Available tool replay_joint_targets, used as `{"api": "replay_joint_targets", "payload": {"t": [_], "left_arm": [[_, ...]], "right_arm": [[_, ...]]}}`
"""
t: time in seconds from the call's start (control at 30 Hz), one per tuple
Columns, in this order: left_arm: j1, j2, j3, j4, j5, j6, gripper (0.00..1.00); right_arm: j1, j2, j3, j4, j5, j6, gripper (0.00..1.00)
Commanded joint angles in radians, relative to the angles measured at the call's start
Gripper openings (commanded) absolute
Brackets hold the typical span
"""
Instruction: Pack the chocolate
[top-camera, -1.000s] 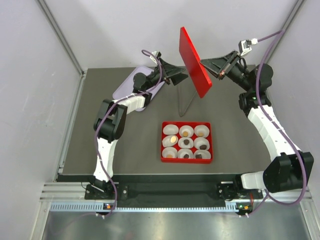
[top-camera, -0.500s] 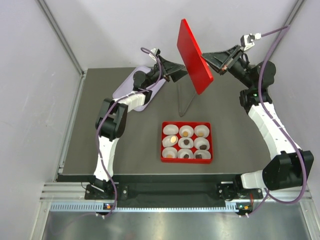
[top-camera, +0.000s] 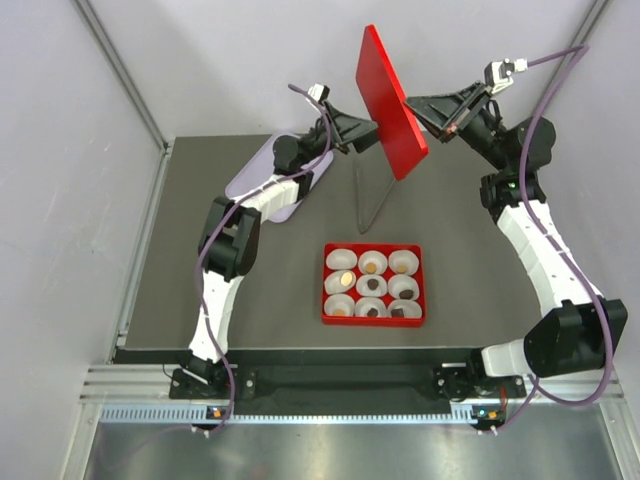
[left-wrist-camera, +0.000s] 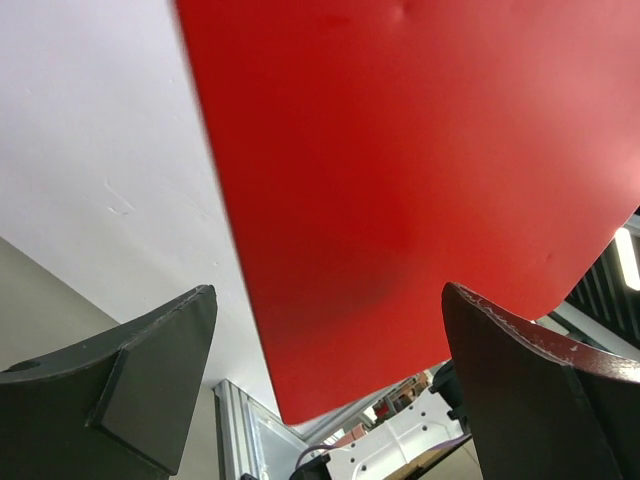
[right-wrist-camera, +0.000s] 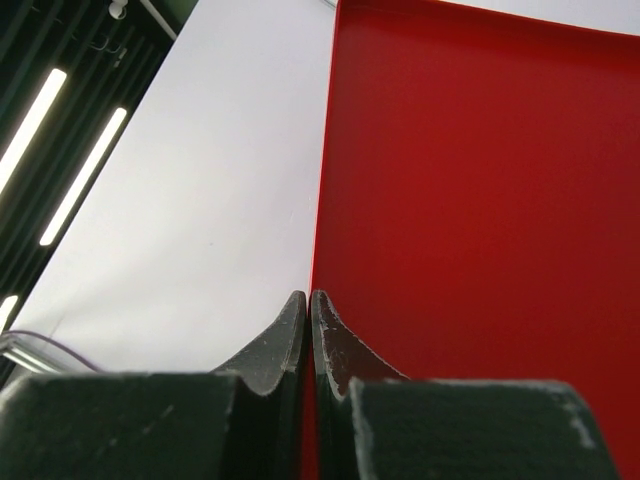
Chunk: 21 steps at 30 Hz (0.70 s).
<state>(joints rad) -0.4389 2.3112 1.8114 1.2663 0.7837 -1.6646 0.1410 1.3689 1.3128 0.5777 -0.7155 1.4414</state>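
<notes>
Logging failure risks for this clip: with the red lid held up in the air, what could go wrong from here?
1. The right gripper pinches the red lid only at one thin edge, so it could slip or swing and drop towards the open box of chocolate.
2. The left gripper, wide open, is close to the lid and might knock it loose.

Red lid (top-camera: 390, 110), pinched in my right gripper (top-camera: 411, 101), walls off the middle; tongs (top-camera: 358, 200) stand beneath it; red box (top-camera: 373, 320) open from above.

A red lid (top-camera: 392, 105) hangs tilted above the dark table (top-camera: 250, 290); a red box (top-camera: 373, 321) holds 9 white cups (top-camera: 341, 259); a lilac tray (top-camera: 246, 182) lies back left.
</notes>
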Motion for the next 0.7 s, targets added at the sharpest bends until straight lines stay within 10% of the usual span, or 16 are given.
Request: {"api": "replay_joint_targets", "payload": {"t": [0.0, 0.67], "left_arm": [[-0.009, 0.022, 0.054, 0.43, -0.011, 0.028, 0.99], [-0.035, 0.048, 0.098, 0.432, -0.034, -0.006, 0.97]], "right_arm": [[0.003, 0.001, 0.072, 0.083, 0.025, 0.014, 0.0], [-0.018, 0.055, -0.089, 0.241, 0.004, 0.099, 0.0]]}}
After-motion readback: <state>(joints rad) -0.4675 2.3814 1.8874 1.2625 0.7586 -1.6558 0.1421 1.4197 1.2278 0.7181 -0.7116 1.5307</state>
